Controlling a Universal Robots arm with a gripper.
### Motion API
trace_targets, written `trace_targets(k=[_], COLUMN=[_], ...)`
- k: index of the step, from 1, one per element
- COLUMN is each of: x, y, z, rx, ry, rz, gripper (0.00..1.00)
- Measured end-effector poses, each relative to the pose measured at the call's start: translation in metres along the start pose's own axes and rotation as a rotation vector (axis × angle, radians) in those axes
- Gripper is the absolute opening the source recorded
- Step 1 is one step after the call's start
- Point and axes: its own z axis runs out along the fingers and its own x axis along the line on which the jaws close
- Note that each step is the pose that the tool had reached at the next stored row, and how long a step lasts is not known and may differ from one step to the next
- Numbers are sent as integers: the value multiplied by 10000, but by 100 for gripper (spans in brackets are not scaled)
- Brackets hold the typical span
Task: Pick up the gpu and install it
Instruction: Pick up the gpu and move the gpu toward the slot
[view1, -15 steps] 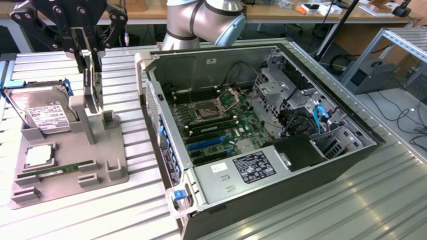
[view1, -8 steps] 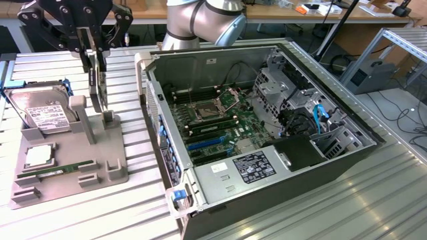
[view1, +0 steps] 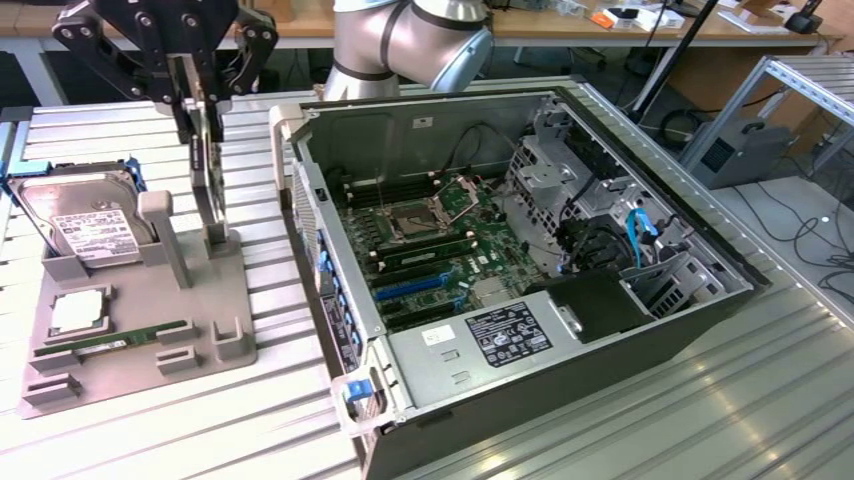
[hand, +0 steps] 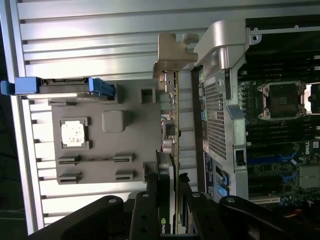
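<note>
Gpu (view1: 210, 180) upright, gripped by downward-pointing jaws.

The jointed metal claw (view1: 199, 100) is black. The thin flat gpu card (hand: 175, 115) shows an olive-brown edge, a black face with a small green logo, and a silvery bracket. Beside the card, the moulded plastic holder tray (view1: 200, 335) is plain grey. The boxy silver hard drive (view1: 94, 225) is white-labelled and blue-railed. The ribbed metal worktop (view1: 641, 420) is silvery and striped.
</note>
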Motion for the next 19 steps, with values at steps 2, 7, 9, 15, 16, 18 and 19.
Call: trace_targets(k=[2,7,9,15,16,18,19], x=[-15,-46,-60,-104,-110,-124,-131], y=[1,3,5,8,8,9,10], z=[0,1,1,3,3,3,4], rx=[0,0,0,0,1,0,-1], ry=[0,0,0,0,0,0,0], rz=[0,0,0,0,0,0,0], gripper=[27,27,27,27,27,27,27])
